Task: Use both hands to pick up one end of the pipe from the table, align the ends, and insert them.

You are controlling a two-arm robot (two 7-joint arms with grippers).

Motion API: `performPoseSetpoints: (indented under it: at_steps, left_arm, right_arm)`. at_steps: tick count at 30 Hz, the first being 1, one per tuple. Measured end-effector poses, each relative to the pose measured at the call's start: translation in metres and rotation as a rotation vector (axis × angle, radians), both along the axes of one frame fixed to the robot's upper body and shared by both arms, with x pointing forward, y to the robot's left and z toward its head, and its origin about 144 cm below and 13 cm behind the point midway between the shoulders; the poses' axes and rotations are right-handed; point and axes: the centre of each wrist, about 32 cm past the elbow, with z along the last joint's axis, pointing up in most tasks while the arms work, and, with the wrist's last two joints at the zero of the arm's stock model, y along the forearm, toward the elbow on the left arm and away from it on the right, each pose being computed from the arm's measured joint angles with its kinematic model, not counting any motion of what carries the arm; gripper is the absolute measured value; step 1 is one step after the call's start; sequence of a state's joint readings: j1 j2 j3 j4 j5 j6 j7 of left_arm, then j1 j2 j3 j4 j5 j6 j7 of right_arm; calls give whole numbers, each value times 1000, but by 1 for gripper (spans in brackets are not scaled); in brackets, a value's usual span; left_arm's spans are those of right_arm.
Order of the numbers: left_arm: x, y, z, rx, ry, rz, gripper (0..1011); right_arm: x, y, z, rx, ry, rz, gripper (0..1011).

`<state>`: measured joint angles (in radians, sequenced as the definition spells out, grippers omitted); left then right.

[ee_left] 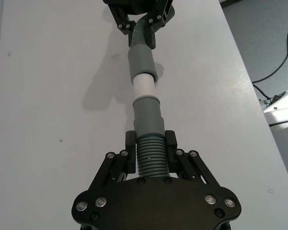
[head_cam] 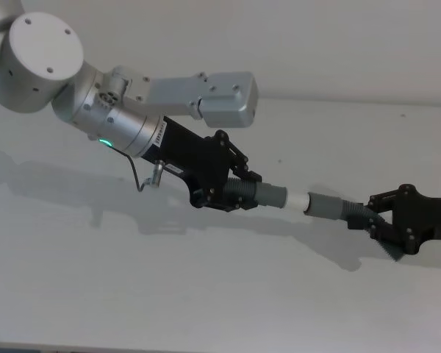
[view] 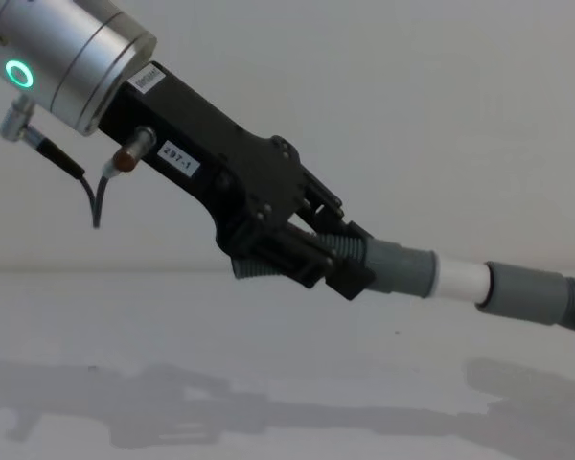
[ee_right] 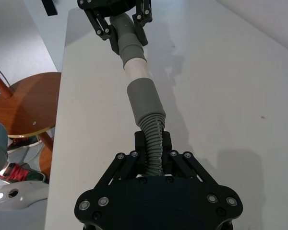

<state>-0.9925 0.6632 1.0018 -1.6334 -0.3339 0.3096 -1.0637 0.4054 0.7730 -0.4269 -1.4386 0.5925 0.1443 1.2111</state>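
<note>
Raised above the white counter point(head_cam: 206, 309): two grey pipe pieces, joined end to end between two black tools. At left, left tool point(head_cam: 231, 193), on a silver wrist with a glowing green ring point(view: 19, 74), fingers clamped on the ribbed hose of the left pipe piece point(head_cam: 261, 195). At centre, white tube tip point(head_cam: 297, 200) bridging the grey collar and the socket mouth point(head_cam: 314, 204), tip entered but a white band left bare (clearest in the chest view). At right, right pipe piece point(head_cam: 334, 208) gripped by its ribbed hose in the closed fingers of the right tool point(head_cam: 376, 226). From the left wrist view, both pieces in one near-straight line, with floor and a black cable point(ee_left: 278, 67) beyond the counter edge. From the right wrist view, a round wooden stool point(ee_right: 31, 103) beside the counter.
</note>
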Motion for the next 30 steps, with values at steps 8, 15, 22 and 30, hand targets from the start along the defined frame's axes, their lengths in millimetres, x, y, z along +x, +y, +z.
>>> performPoseSetpoints:
  at_steps: [8,15,22,30]
  left_arm:
    - [1,0,0,-14,2,-9,343]
    - [1,-1,1,-23,1,-11,343]
    - [2,-2,1,-29,1,-12,343]
    - [2,-2,1,-32,1,-13,343]
  right_arm:
    - [0,0,0,0,0,0,176]
    - [0,0,0,0,0,1,176]
    - [0,0,0,0,0,1,176]
    - [0,0,0,0,0,1,176]
